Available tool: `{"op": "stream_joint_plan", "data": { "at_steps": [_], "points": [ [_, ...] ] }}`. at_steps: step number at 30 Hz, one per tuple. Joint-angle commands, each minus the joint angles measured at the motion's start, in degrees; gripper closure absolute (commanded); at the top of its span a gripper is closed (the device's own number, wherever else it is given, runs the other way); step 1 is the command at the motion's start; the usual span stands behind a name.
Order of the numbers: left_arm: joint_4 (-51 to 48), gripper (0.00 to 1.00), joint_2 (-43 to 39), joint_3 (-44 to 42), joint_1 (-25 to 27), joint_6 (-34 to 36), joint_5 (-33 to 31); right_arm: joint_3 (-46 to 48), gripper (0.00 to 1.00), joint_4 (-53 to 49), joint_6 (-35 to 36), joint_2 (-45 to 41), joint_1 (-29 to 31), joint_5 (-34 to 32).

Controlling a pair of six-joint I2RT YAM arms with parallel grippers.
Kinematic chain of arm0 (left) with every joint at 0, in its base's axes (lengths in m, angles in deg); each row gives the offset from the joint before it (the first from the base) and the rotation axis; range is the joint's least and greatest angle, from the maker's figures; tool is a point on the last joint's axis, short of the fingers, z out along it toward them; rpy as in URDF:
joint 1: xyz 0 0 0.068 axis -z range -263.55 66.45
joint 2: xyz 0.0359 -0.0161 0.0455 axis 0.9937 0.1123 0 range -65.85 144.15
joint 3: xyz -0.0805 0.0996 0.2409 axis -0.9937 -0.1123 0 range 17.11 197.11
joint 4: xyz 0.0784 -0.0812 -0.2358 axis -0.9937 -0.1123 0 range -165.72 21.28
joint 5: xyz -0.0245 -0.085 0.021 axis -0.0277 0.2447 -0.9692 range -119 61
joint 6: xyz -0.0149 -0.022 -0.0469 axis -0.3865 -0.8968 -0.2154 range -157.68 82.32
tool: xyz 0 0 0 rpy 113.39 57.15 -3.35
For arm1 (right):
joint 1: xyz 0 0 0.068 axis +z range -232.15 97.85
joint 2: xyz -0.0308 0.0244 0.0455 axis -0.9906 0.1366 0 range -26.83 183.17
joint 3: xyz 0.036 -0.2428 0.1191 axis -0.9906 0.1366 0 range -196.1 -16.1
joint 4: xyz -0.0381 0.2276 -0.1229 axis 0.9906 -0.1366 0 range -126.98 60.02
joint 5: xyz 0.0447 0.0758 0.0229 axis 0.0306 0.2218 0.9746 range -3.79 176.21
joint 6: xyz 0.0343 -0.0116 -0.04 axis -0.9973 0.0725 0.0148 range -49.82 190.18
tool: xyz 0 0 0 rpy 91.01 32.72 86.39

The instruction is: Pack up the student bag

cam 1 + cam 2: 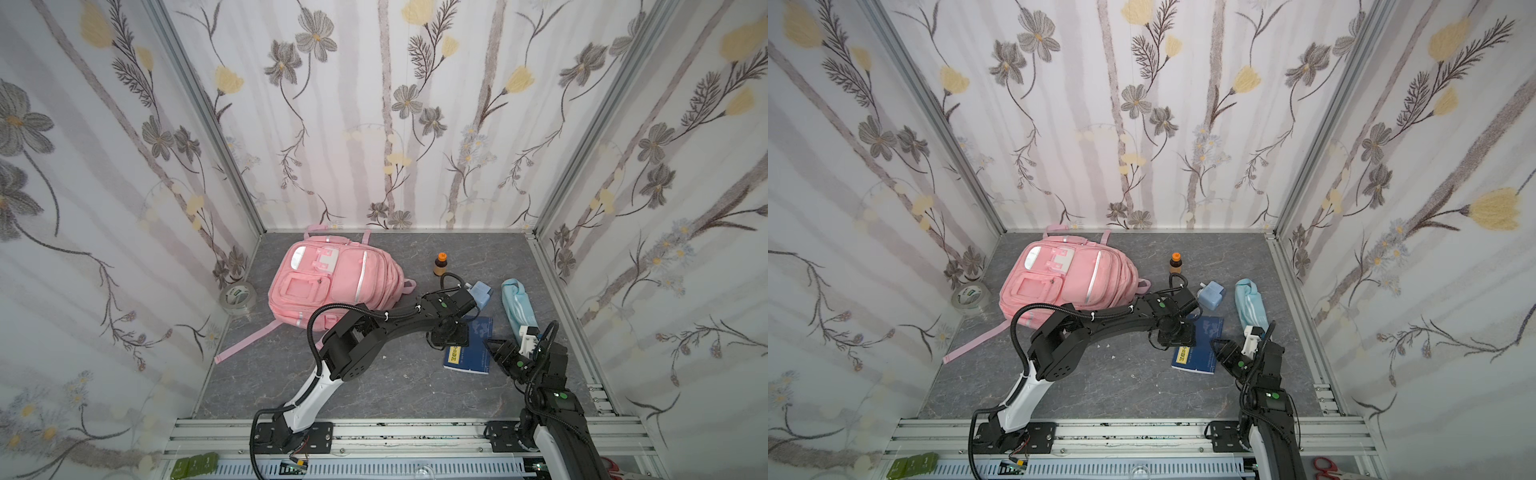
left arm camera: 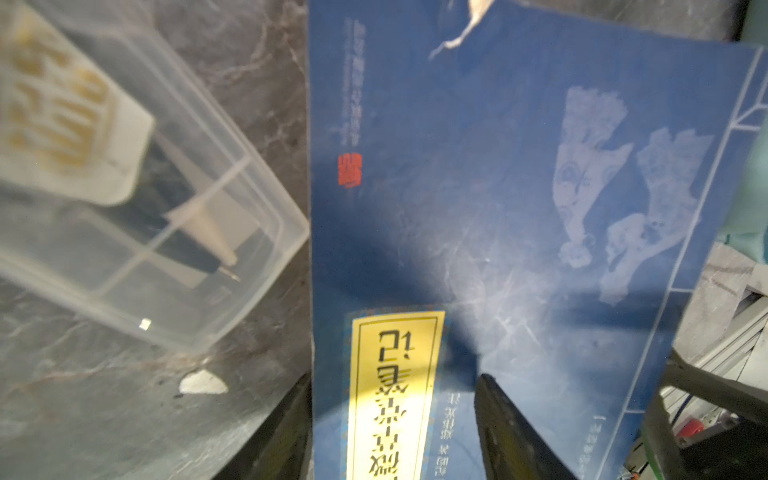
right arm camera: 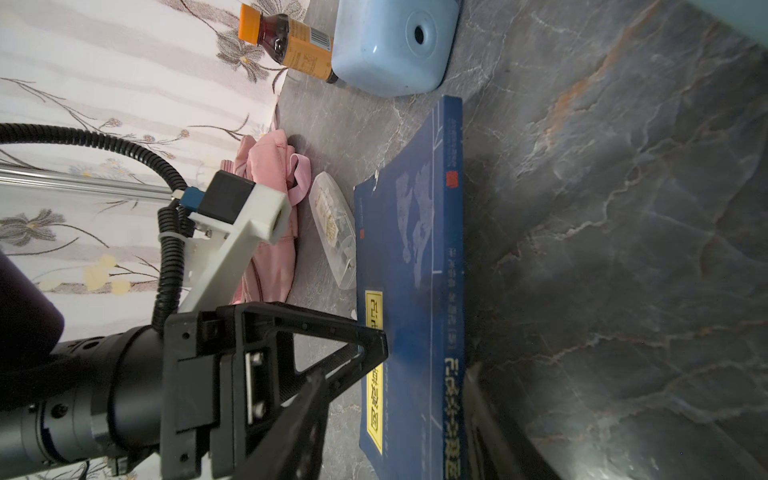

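The student bag, pink, lies flat at the back left in both top views. A blue book with a yellow label lies on the table at centre right. My left gripper points down over the book's left part and is open: one finger is over the cover, the other just off the book's edge. My right gripper sits low at the book's right edge, open, its fingers either side of the spine.
A clear plastic case with a pen inside lies beside the book, under my left arm. Behind the book are a light-blue plastic box, a brown bottle and a light-blue pouch. A tape roll stands by the left wall.
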Motion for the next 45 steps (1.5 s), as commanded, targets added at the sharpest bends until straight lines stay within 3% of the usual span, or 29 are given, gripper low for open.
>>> {"op": "stream_joint_plan", "data": {
  "at_steps": [1, 10, 17, 24, 31, 36, 40, 45],
  "points": [
    [0.57, 0.37, -1.1, 0.02, -0.42, 1.9, -1.16, -0.24, 0.47, -5.8, 0.87, 0.49, 0.18, 1.55],
    [1.74, 0.37, -1.31, 2.3, -1.74, 2.47, -0.32, -2.85, 0.47, -7.53, -0.87, 2.91, 0.17, -1.68],
    [5.77, 0.37, -3.19, -3.32, -1.76, 0.54, 2.11, -1.86, 0.5, -4.61, -3.95, 3.57, 0.18, -0.21],
    [9.82, 0.37, -5.51, -9.2, -1.67, -1.56, 2.29, -2.51, 0.43, -9.98, -0.89, 4.38, 0.26, -7.97],
    [9.55, 0.38, -3.32, -8.21, -1.41, -1.57, 3.12, 0.46, 0.41, -0.86, -0.64, 12.15, 0.83, -5.2],
    [9.39, 0.38, -2.01, -7.36, -1.41, -1.66, 3.36, 1.1, 0.41, 9.01, -2.18, 16.71, 1.4, 3.68],
    [9.77, 0.38, -1.21, -7.58, -1.4, -2.12, 3.16, 0.91, 0.42, 10.63, -1.43, 16.03, 1.45, 8.03],
    [10.78, 0.38, -1.0, -8.07, -1.41, -3.66, 2.73, 1.96, 0.53, 14.26, -4.31, 13.32, 1.44, 11.73]
  ]
}}
